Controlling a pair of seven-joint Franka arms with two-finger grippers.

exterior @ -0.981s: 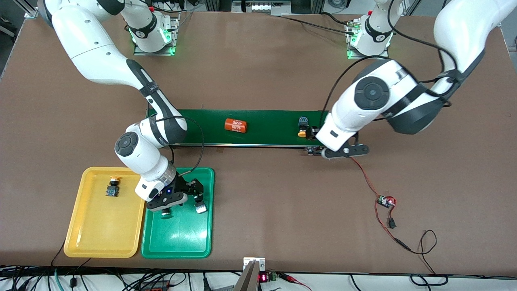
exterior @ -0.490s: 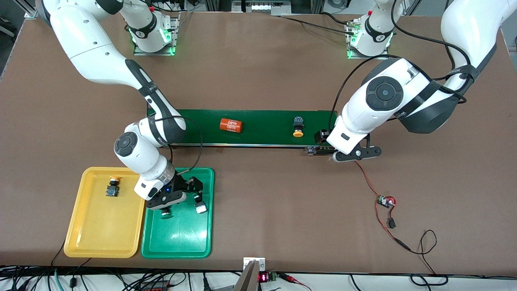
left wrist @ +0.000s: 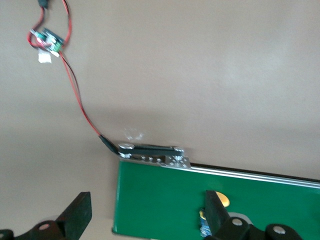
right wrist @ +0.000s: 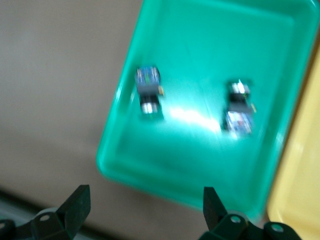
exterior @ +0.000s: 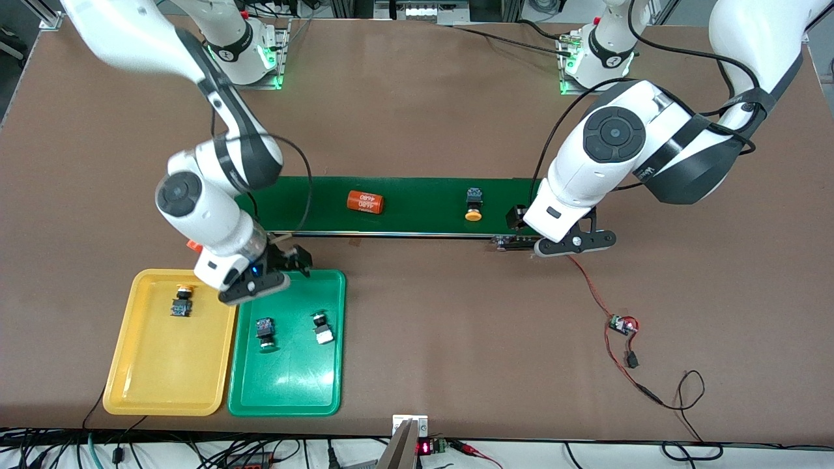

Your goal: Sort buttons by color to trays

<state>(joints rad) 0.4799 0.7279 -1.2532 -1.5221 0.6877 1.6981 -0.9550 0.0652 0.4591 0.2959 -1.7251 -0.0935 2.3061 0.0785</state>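
My right end effector (exterior: 281, 264) hangs open and empty over the green tray (exterior: 287, 391), two buttons (exterior: 264, 329) inside. My left end effector (exterior: 521, 229), open, waits by the conveyor belt (exterior: 417, 195); the yellow button (exterior: 474, 203) needs a centred, square grasp.

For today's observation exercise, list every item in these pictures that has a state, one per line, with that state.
Left end effector: open, empty, over the belt's end.
Right end effector: open, empty, over the green tray's edge.
Yellow button on belt: unsorted, lying on its side.
Yellow button in yellow tray: sorted.
Two buttons in green tray: sorted, apart.
Orange cylinder: lying on the belt.
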